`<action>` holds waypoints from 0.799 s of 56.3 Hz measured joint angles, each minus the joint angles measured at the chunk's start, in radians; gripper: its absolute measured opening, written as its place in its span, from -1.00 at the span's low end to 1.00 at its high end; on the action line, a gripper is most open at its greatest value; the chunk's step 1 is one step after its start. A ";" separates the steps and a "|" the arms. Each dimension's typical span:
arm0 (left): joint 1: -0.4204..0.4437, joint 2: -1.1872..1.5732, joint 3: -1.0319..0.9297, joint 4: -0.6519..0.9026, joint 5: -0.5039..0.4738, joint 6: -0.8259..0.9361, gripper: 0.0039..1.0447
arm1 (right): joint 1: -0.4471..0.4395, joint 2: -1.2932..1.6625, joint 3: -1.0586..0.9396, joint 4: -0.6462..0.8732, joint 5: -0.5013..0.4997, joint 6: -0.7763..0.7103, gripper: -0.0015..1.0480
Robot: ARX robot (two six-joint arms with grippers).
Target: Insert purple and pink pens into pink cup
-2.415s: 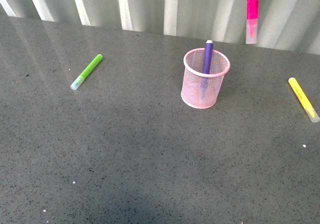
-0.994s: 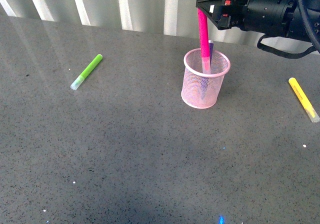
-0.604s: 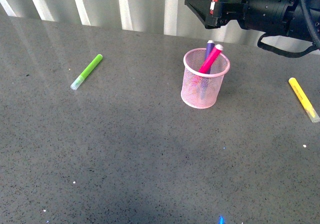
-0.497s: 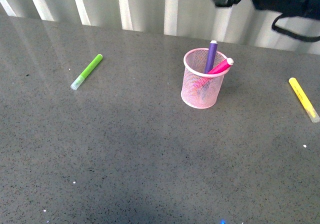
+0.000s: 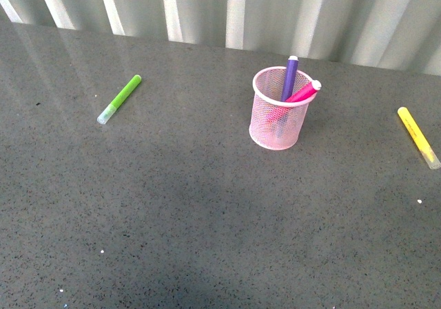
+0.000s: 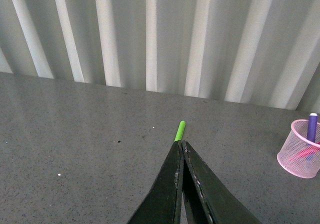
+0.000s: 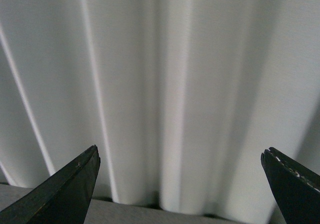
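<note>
Both pens (image 5: pixel 295 87) inside pink cup (image 5: pixel 278 126)

Front view looks down on worktop (image 5: pixel 172 205); left wrist low, shares pink cup (image 5: pixel 281 116) right edge; right wrist faces wall (image 7: pixel 165 84).

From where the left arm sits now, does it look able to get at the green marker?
Probably yes. In the left wrist view the left gripper, its jaws together, points along the bare table straight at the green marker. Nothing lies between them, and the pink cup stands well off to the side.
</note>
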 joint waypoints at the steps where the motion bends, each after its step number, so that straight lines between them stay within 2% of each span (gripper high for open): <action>1: 0.000 0.000 0.000 0.000 0.000 0.000 -0.93 | -0.014 -0.021 -0.021 0.000 0.003 0.000 0.87; 5: 0.000 0.000 0.000 0.000 0.000 0.000 -0.93 | -0.077 -0.117 -0.134 0.023 -0.007 -0.002 0.87; 11: 0.000 0.000 0.000 0.000 0.000 0.000 -0.93 | -0.134 -0.197 -0.269 0.060 -0.076 -0.013 0.85; 14: 0.000 0.000 0.000 0.000 0.000 0.000 -0.93 | -0.148 -0.235 -0.338 0.053 -0.167 -0.011 0.67; 17: 0.000 0.000 0.000 0.000 0.000 0.000 -0.89 | -0.138 -0.272 -0.404 0.053 -0.179 -0.011 0.46; 21: 0.000 0.000 0.000 0.000 0.000 0.000 -0.65 | -0.115 -0.315 -0.456 0.055 -0.166 -0.011 0.22; 28: 0.000 0.000 0.000 0.000 0.000 0.000 -0.03 | -0.063 -0.425 -0.549 0.050 -0.118 -0.012 -0.35; 38: 0.000 0.000 0.000 0.000 0.000 0.000 0.55 | -0.022 -0.526 -0.621 0.016 -0.077 -0.013 -0.93; 45: 0.000 0.000 0.000 0.000 0.000 0.000 0.91 | 0.002 -0.599 -0.658 -0.019 -0.055 -0.014 -0.93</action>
